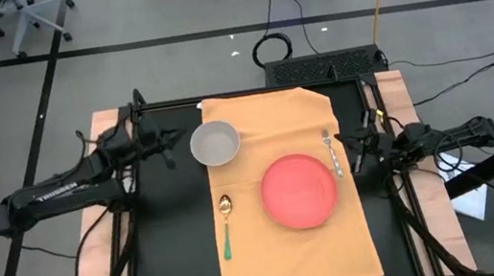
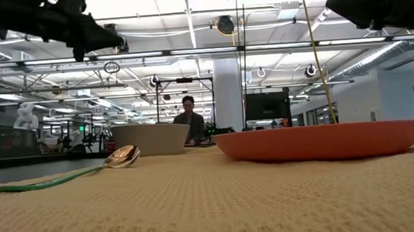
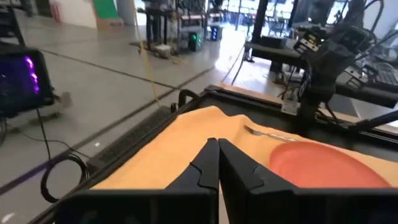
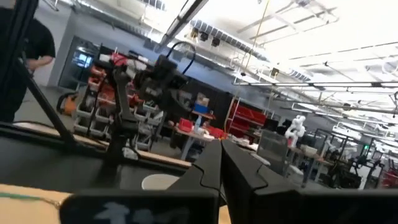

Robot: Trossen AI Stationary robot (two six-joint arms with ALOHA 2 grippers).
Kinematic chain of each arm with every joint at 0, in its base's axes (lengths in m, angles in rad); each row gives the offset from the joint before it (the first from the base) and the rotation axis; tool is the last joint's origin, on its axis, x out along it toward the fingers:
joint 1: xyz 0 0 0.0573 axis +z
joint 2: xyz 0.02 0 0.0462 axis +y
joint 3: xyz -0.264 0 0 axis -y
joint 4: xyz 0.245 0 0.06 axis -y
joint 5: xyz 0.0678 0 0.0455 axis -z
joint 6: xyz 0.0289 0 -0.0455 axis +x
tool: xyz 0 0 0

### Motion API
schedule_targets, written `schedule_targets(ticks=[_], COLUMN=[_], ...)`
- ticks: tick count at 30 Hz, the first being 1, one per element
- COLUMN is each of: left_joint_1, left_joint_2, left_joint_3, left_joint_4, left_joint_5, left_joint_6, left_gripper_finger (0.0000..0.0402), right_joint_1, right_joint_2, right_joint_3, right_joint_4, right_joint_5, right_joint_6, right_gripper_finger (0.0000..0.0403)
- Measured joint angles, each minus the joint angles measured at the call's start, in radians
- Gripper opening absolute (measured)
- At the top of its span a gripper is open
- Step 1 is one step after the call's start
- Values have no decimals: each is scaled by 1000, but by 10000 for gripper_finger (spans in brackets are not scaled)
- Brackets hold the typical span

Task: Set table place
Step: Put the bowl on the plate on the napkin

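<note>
Orange cloth mat (image 2: 198, 204) up front: soft, light, wrinkles easily, pinch free corner. Left gripper (image 1: 169, 149), right gripper (image 1: 357, 150) both closed, empty.

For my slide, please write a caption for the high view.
Orange mat holding red plate, bowl, spoon and fork; both arms parked beside it.

The table place (image 1: 285, 234) is a large orange-tan rectangular cloth mat, lying flat and slightly wrinkled down the middle of the black surface (image 1: 171, 255). Its weave shows coarse in the low view. Its far edge sits a little uneven.
</note>
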Motion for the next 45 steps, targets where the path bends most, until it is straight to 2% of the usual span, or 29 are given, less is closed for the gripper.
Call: schedule_targets(ticks=[6,15,19,24,30,35,39,45], left_joint_1=[40,36,21,3,-10,-20,-42,-70], left_joint_2=[177,475,577,671,755,838,917,1001], left_joint_3=[116,352,473,628,766,793,793,793], left_joint_4=[-78,-327,-463,-670,-862,-943,-984,-986], left_joint_5=[149,274,304,292,197,178,162,155], left_joint_6=[-2,27,53,107,151,172,177,167], left_gripper_finger=[8,12,11,8,34,62,108,200], right_joint_1=[-9,-11,-11,-11,-11,-11,-11,-11], right_joint_2=[0,0,0,0,0,0,0,0], right_joint_3=[0,0,0,0,0,0,0,0], right_joint_4=[-49,-55,-56,-92,-104,-108,-108,-108], right_joint_5=[1,2,2,2,2,2,2,2], right_joint_6=[4,30,39,49,86,124,128,139], right_gripper_finger=[0,0,0,0,0,0,0,0])
